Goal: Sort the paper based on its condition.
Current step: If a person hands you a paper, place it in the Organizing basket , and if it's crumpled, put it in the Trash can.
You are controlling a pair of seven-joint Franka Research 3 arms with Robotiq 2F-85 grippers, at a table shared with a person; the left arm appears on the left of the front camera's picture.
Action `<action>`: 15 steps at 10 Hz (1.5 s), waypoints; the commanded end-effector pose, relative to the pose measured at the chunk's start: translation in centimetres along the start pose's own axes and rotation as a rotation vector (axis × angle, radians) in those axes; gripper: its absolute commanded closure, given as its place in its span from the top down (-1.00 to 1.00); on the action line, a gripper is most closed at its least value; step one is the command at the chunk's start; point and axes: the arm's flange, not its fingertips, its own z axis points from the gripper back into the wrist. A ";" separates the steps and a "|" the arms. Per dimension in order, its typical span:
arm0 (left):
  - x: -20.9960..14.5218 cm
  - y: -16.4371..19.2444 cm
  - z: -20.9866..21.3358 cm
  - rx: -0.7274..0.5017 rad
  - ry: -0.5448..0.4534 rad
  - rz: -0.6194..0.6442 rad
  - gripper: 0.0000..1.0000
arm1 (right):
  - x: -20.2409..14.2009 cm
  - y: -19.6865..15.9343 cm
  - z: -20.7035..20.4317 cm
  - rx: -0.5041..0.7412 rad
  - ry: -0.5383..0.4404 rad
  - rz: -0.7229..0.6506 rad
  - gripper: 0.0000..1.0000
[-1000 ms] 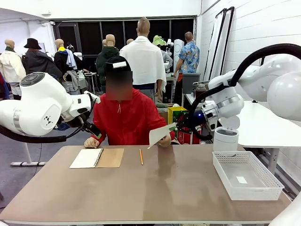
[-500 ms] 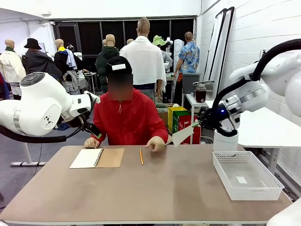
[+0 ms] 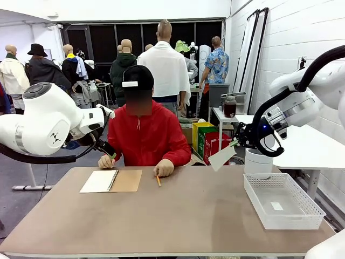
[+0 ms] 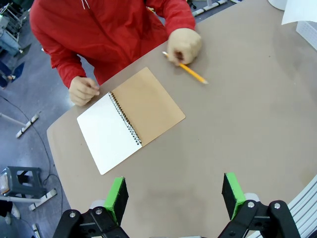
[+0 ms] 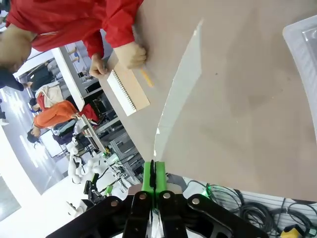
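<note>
Right now we see the paper [image 3: 222, 158], one plain white sheet, hanging in the air above and to the left of the white mesh basket [image 3: 291, 221], clear of its rim and touching nothing below. The right claw [image 3: 235, 143] is clenched on the sheet's upper corner; in the right wrist view its green pads [image 5: 148, 173] meet flat against each other with the sheet's edge [image 5: 181, 94] pinched between them, and the page curves away from them. The basket's corner [image 5: 304, 44] lies off to one side of the sheet there. A small white scrap [image 3: 276, 206] lies on the basket's floor; we cannot tell what it is. Farther left of the basket, on the brown worktop [image 3: 188, 216], a yellow pencil [image 3: 158, 181] lies under the person's hand [image 3: 163, 168]. Farther left again sits an open spiral-bound notebook [image 3: 111, 181], with the person's other hand [image 3: 106, 161] at its far edge. The left claw [image 4: 173, 191] hangs released above the worktop, well away from the basket, its two fingers spread wide with nothing between them.
</note>
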 end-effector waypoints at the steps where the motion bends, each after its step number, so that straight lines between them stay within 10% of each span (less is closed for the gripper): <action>1: 0.0 0.0 0.0 0.000 -0.005 -0.002 1.00 | 0.2 0.0 -0.2 0.005 0.020 -0.003 -1.00; 15: 0.0 0.0 0.0 0.000 -0.005 -0.002 1.00 | 7.7 -13.4 8.2 -0.224 -0.180 0.267 -1.00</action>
